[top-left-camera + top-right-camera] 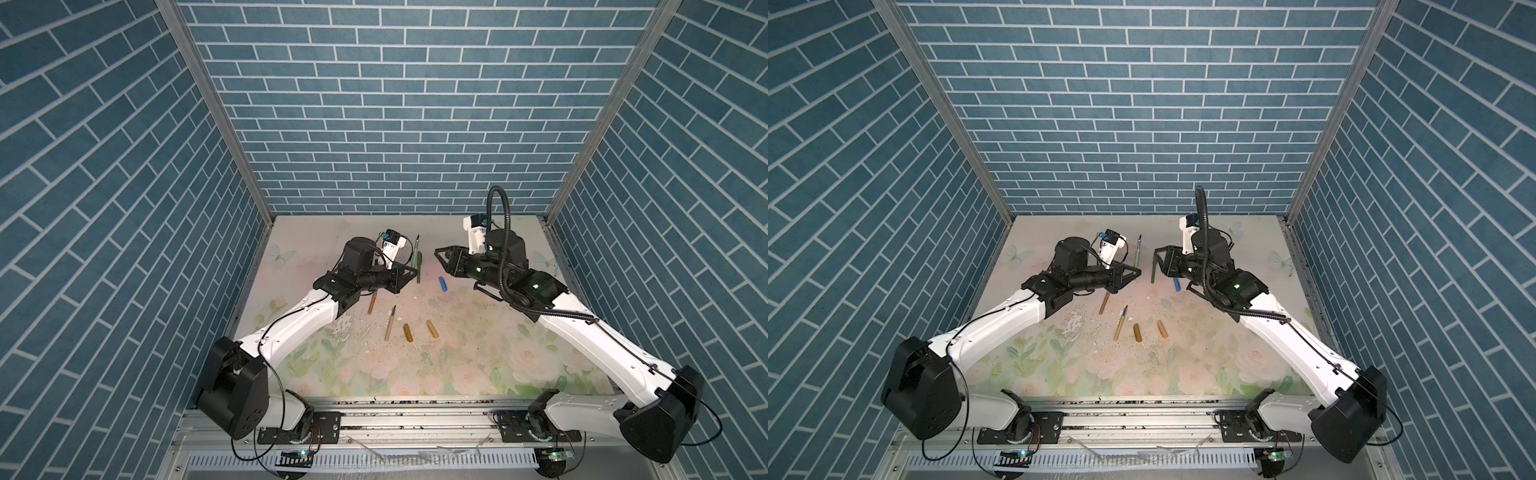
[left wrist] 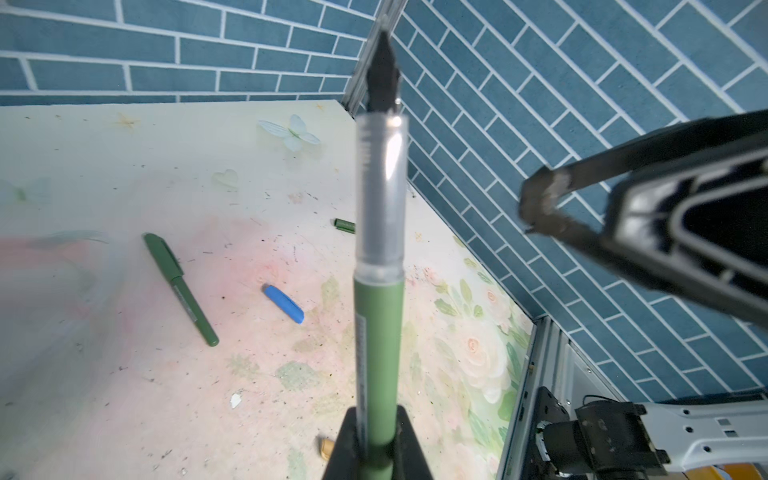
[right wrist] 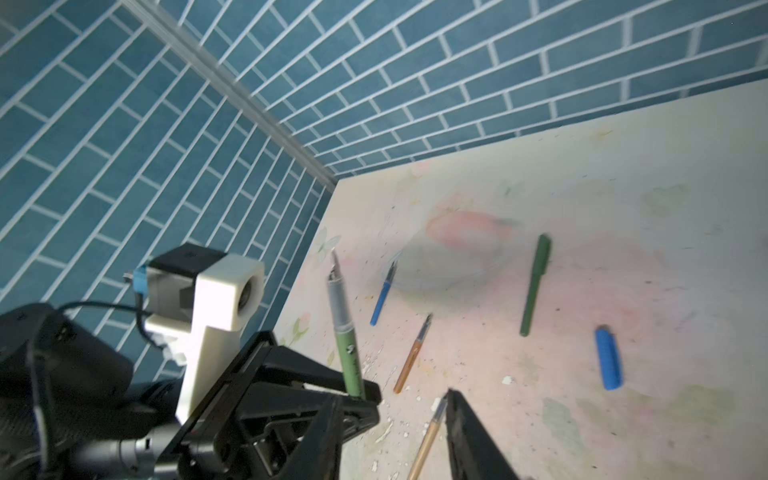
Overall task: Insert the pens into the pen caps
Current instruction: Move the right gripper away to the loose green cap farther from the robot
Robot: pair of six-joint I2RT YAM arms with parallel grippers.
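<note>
Both top views: floral tabletop [image 1: 457, 332], blue brick-patterned walls [image 1: 395, 104].

Top views high over table [image 1: 415, 374], wrist views close, facing each other, sharing held pen [image 2: 378, 332]

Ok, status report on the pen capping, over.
Left tool shut on uncapped green pen, tip up. Right tool beside it, holding nothing seen, opening unclear. Spare green cap on table; nothing blocking.

Left arm [image 1: 291, 320], right arm [image 1: 582, 332]: white shells, black joints. Fingers [image 3: 299, 370] black, open-framed. Behind them, white camera block [image 3: 224, 299]. Right arm carries ribbed black hose [image 1: 510, 220].
</note>
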